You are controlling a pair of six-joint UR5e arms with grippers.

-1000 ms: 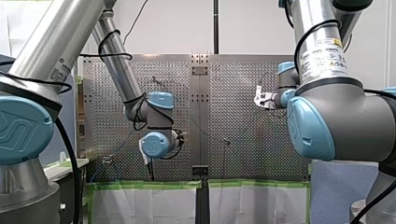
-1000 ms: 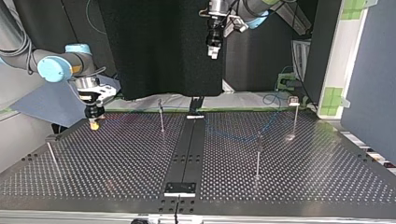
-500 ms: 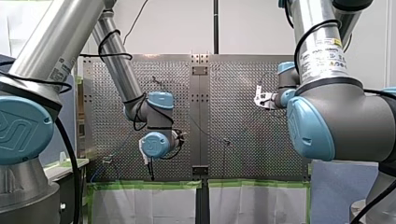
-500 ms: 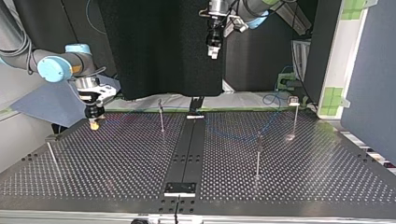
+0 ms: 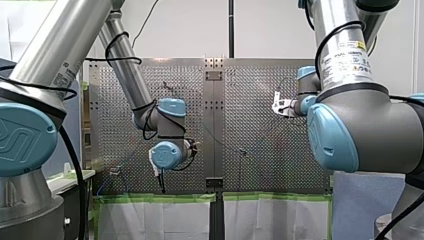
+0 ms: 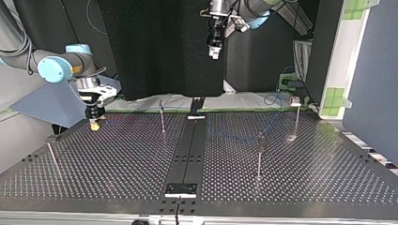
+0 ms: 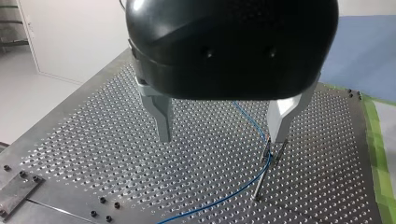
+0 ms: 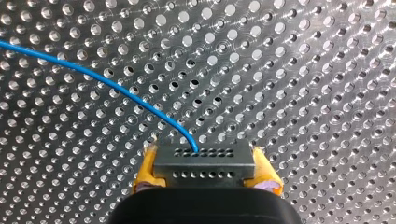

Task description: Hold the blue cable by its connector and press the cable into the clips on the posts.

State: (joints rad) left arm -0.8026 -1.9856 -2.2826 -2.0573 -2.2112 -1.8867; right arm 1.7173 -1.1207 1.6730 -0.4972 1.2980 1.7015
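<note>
Background: black curtain (image 6: 159, 47) behind the perforated table (image 6: 291, 183), which fills the lower half of the top view. Your left arm (image 6: 256, 9) comes in at that view's upper right and your right arm (image 6: 51, 65) at its left.

Your left gripper (image 6: 214, 52) hangs high to one side of the table's centre strip, well clear of the surface. In the left wrist view its metal fingers (image 7: 162, 119) stand wide apart with nothing between them.

Your right gripper (image 6: 95, 123) sits low over the table near the far edge, at the top view's left. In the right wrist view its yellow pads (image 8: 148, 170) are clamped on the dark connector (image 8: 204, 164), one on each side.

Four thin posts (image 6: 259, 157) stand apart across the table.

You can see the blue cable (image 8: 107, 84) leave the connector's face and curve away over the holes. In the left wrist view it crosses the table under the open fingers. It meets one post at its clip (image 7: 271, 150). Can't tell whether it's seated there.
</note>
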